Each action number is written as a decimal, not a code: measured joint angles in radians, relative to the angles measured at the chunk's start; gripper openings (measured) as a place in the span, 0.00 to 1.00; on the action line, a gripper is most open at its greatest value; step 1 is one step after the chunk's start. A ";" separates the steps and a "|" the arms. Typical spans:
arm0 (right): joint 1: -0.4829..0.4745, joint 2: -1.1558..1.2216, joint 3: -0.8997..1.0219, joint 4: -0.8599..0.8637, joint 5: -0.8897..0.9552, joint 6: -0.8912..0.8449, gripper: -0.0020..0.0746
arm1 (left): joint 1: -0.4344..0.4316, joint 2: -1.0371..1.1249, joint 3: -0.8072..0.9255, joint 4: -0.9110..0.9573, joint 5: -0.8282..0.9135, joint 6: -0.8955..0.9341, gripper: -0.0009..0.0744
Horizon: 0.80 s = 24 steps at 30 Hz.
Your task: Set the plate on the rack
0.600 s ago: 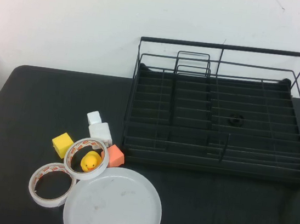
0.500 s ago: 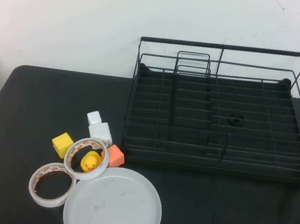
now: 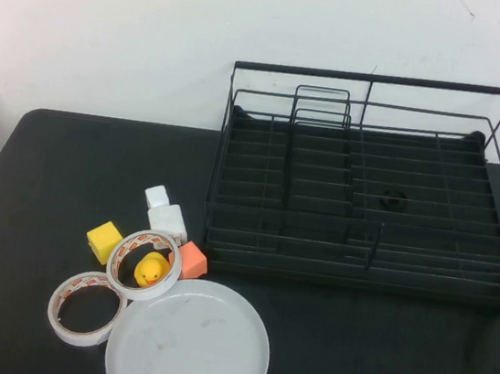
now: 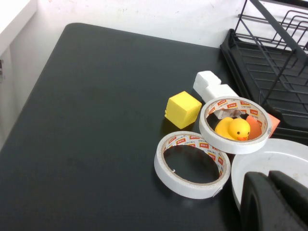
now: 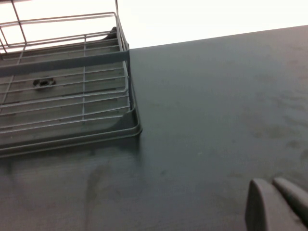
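Lying flat at lower centre, the plate (image 3: pixel 189 340) faces up; the rack (image 3: pixel 371 180) runs widthwise. Left tool (image 4: pixel 276 202) and right tool (image 5: pixel 279 204): closed.

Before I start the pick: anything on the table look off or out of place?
One oddity: a yellow toy duck sits inside the upper tape roll, which leans on the second tape roll. The plate lies flat, and the rack looks square. Left tool and right tool show only in their wrist views.

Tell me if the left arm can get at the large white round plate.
Probably yes: the left gripper hangs near the large white round plate, nothing between. The right gripper hovers in front of the rack.
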 joint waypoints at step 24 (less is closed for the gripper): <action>0.000 0.000 0.000 0.000 0.000 0.000 0.02 | 0.000 0.000 0.002 -0.864 -0.145 -0.212 0.01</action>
